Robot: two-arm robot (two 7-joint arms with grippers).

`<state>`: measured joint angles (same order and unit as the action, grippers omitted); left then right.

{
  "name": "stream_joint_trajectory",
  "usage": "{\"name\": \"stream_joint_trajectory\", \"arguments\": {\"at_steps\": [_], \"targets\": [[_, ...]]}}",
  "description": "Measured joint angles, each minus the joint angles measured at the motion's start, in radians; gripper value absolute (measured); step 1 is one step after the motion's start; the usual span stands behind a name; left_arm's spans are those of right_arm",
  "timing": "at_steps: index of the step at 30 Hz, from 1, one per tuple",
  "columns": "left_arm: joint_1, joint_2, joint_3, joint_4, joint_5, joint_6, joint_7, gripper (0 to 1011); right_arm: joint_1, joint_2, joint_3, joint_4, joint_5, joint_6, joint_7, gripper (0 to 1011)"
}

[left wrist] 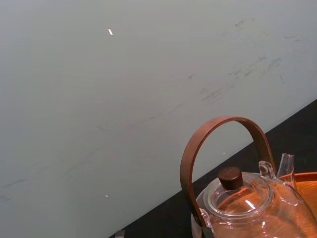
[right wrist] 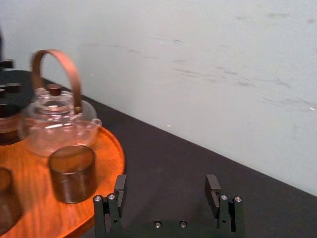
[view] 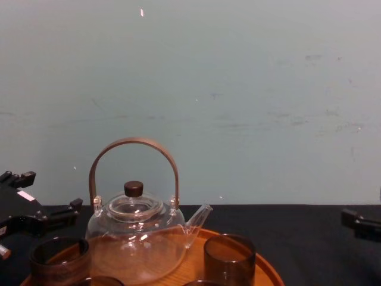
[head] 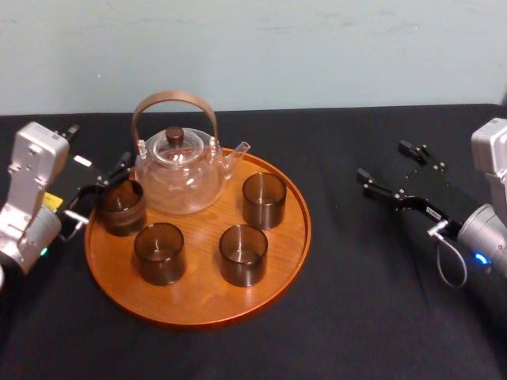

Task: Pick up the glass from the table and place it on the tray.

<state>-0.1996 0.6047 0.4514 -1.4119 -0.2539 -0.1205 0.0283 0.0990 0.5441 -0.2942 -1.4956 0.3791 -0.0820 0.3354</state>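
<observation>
A black-draped table (head: 372, 301) stands against a pale, scuffed blue-green wall (head: 317, 47). The round wooden tray (head: 198, 305) carries a clear teapot (head: 178, 170) and 4 dark tumblers. The glass (head: 121, 207) stands upright at the tray's left rim, just beside the teapot, its mouth up and its long axis vertical. The left gripper (head: 112, 176) sits just behind it with its jaws spread and nothing clamped; whether a finger touches the rim cannot be told. The right gripper (head: 388, 162), its jaws wide apart and empty, hovers over bare cloth well right of the tray.
</observation>
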Motion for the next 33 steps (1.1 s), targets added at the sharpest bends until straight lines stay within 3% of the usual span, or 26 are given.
{"name": "stream_joint_trajectory", "arguments": {"at_steps": [6, 17, 33], "targets": [[0.000, 0.000, 0.000, 0.000, 0.000, 0.000, 0.000, 1001, -0.008, -0.040, 0.017, 0.037, -0.026, -0.002, -0.043, 1003], [0.000, 0.000, 0.000, 0.000, 0.000, 0.000, 0.000, 1001, -0.002, -0.081, 0.031, 0.092, -0.051, -0.021, -0.045, 1002], [0.000, 0.000, 0.000, 0.000, 0.000, 0.000, 0.000, 1001, 0.000, -0.082, 0.031, 0.094, -0.054, -0.021, -0.043, 1002]]}}
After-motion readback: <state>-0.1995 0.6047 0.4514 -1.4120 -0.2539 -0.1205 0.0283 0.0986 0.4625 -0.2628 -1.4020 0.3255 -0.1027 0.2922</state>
